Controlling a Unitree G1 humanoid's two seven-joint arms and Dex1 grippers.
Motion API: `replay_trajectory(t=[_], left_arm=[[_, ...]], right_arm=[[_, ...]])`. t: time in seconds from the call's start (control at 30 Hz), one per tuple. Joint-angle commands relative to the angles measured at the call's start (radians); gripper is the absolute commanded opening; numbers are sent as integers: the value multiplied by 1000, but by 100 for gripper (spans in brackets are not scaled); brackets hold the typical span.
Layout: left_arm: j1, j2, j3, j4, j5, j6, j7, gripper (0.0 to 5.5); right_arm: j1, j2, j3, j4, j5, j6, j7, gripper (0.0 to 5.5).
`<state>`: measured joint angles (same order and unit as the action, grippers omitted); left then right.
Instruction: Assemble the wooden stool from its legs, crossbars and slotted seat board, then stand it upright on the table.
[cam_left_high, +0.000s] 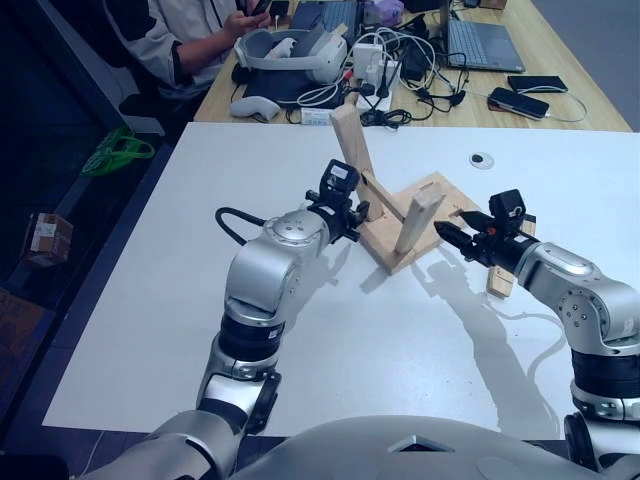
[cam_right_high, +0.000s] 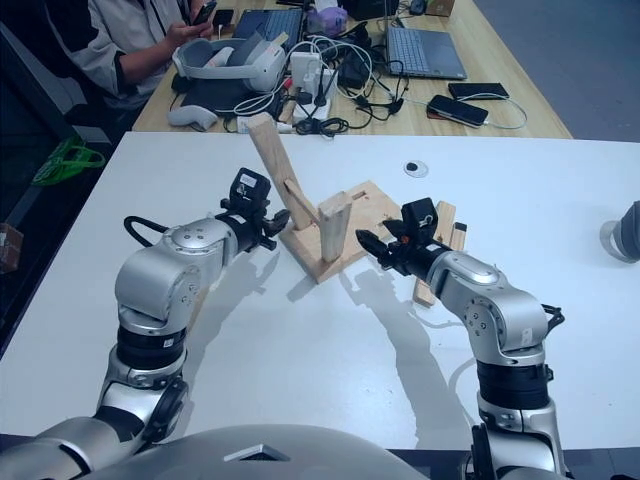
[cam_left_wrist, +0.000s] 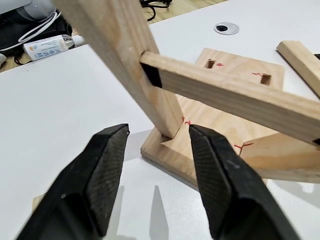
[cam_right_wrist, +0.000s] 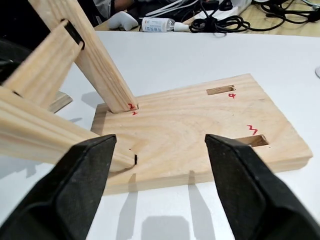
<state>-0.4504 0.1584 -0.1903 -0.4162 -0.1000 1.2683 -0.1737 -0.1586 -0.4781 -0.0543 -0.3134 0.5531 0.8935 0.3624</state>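
Observation:
The slotted seat board (cam_left_high: 440, 198) lies flat on the white table. Two legs stand in its slots: a tall one (cam_left_high: 352, 140) leaning back and a shorter one (cam_left_high: 418, 222), with a crossbar (cam_left_high: 388, 200) joining them. My left gripper (cam_left_high: 358, 215) is open just beside the tall leg's foot; the left wrist view shows the leg (cam_left_wrist: 120, 45) and crossbar (cam_left_wrist: 230, 95) beyond its pads (cam_left_wrist: 107, 175). My right gripper (cam_left_high: 447, 232) is open at the board's near right edge, facing the board (cam_right_wrist: 200, 120) with two empty slots. A loose wooden piece (cam_left_high: 500, 283) lies under the right forearm.
A round grommet (cam_left_high: 483, 159) sits in the table behind the board. The wooden desk (cam_left_high: 560, 50) beyond holds laptops, cables and a headset. Another loose wooden piece (cam_left_wrist: 300, 55) lies past the board. The table's left edge (cam_left_high: 130, 230) drops to the floor.

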Motion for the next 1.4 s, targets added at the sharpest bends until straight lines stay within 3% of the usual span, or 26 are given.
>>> replay_trajectory(t=[0.03,0.2,0.33,0.5,0.6,0.7,0.83,1.07,1.27,1.4], left_arm=[[13,55,51,33,6,-25,-8,228],[-30,44,197,78,28,-139,67,228],[-105,-49,311,93,16,-265,170,228],[-161,-86,351,120,9,-354,217,228],[-175,-75,365,129,9,-369,223,228],[-189,-55,385,155,9,-391,221,228],[-201,-40,405,182,4,-414,221,228],[-188,-45,406,175,0,-422,228,228],[-56,-75,364,48,-80,-352,154,228],[-81,-12,545,14,-241,-301,64,228]], right_arm=[[6,-13,-1,19,-32,-5,7,336],[-26,-34,2,93,-85,-51,32,336],[-127,61,68,137,-91,-79,51,336],[-230,225,225,151,-62,-70,114,336],[-231,257,342,49,20,16,219,336],[-236,258,356,30,22,25,229,336],[-246,87,315,70,-38,-36,329,336],[-228,-318,398,125,-155,-257,799,336],[-235,-399,487,246,-310,-458,972,336],[-215,-394,484,290,-346,-500,989,336]])
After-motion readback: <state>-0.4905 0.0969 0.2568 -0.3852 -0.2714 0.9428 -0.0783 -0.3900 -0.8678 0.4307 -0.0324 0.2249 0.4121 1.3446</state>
